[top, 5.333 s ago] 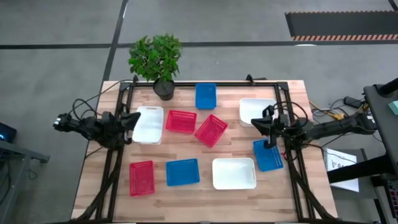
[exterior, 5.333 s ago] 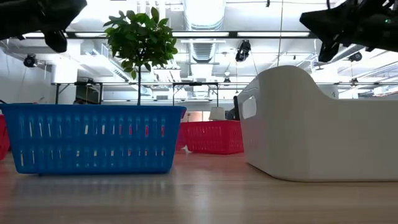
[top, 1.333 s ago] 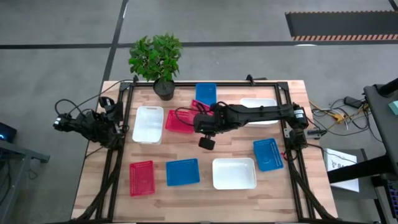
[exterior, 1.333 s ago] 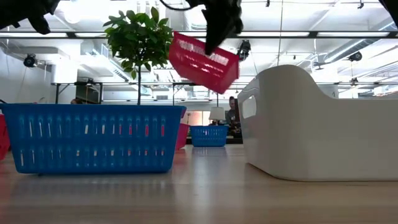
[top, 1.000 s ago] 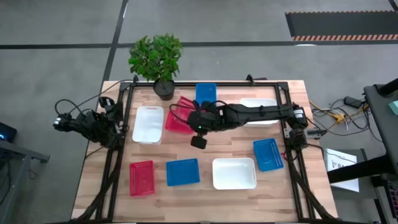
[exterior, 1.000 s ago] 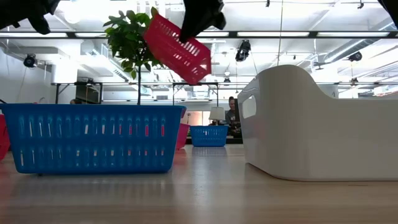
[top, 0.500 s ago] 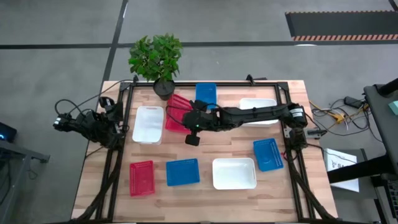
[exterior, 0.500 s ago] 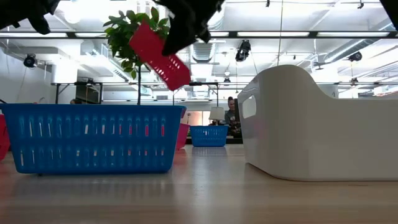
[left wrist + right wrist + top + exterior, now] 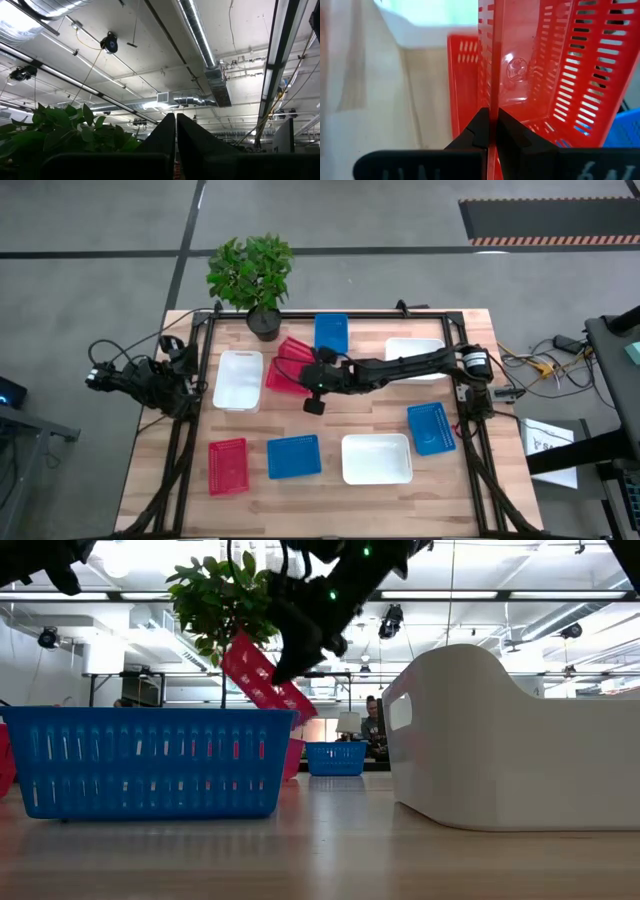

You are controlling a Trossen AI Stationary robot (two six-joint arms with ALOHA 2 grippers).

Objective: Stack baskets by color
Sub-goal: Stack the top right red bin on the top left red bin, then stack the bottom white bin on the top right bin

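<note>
Two dark, near-black arms of slim jointed segments, mounted at the left and right edges of a black frame. Left arm (image 9: pixel 150 380) wrapped in looping black cables, with a small silver-grey fitting at its outer end. Right arm (image 9: pixel 400 366) long and thin, bearing a round pale cap at the joint near its base, a small round black knob below the wrist, and tiny green lights (image 9: pixel 364 552) along the links. Fingers (image 9: pixel 482 129) matt black, flat, tapering to narrow tips, above a broad black crossbar with faint embossed lettering
</note>
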